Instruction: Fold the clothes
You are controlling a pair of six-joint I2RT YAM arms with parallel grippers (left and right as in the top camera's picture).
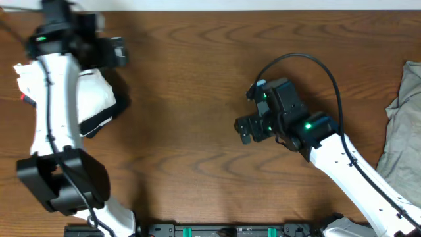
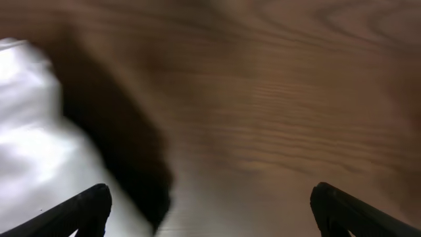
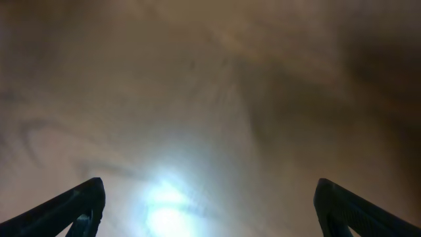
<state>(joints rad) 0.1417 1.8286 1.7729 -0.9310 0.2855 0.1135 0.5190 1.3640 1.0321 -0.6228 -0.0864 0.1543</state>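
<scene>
White T-shirt, one; grey cloth, one.

My table: dark brown wood, grain running left to right. At the far left a white T-shirt lies bunched on it, with a dark band along its near right edge. At the right edge a crumpled grey cloth lies partly out of frame. My right wrist cam shows wood with a glare spot.
</scene>
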